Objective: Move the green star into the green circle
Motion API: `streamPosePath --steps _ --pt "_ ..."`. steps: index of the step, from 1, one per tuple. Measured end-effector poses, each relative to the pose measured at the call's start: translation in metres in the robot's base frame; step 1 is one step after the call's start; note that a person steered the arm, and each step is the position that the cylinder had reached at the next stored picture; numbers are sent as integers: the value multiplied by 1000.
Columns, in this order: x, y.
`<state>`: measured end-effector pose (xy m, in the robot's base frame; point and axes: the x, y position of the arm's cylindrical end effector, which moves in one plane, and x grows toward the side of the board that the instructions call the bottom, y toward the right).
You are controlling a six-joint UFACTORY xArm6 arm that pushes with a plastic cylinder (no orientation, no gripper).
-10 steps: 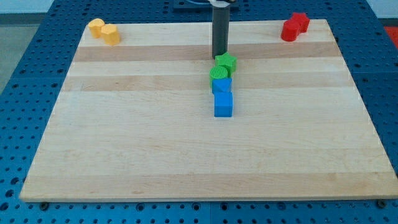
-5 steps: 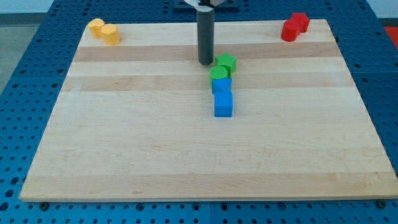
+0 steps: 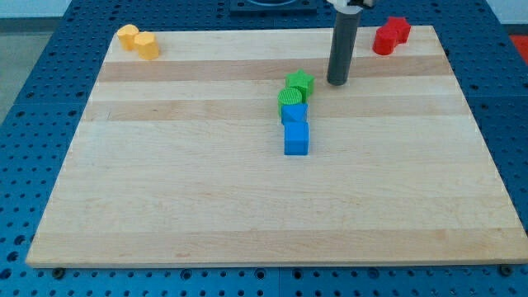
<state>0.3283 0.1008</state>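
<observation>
The green star [image 3: 300, 82] sits on the wooden board near the middle top. It touches the green circle [image 3: 290, 98], which lies just below and to its left. My tip [image 3: 337, 82] rests on the board a short way to the right of the green star, apart from it. The dark rod rises from the tip toward the view's top.
Two blue blocks [image 3: 295, 115] [image 3: 296, 139] line up directly below the green circle. Two yellow blocks [image 3: 138, 41] sit at the board's top left corner. Two red blocks [image 3: 390, 35] sit at the top right corner. The board [image 3: 165, 181] lies on a blue perforated table.
My tip swung from above the green star to its left side, then across to its right side. The blocks have not moved.
</observation>
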Motion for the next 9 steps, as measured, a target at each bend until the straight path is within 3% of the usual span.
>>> streamPosePath --steps 9 --pt "0 -47"
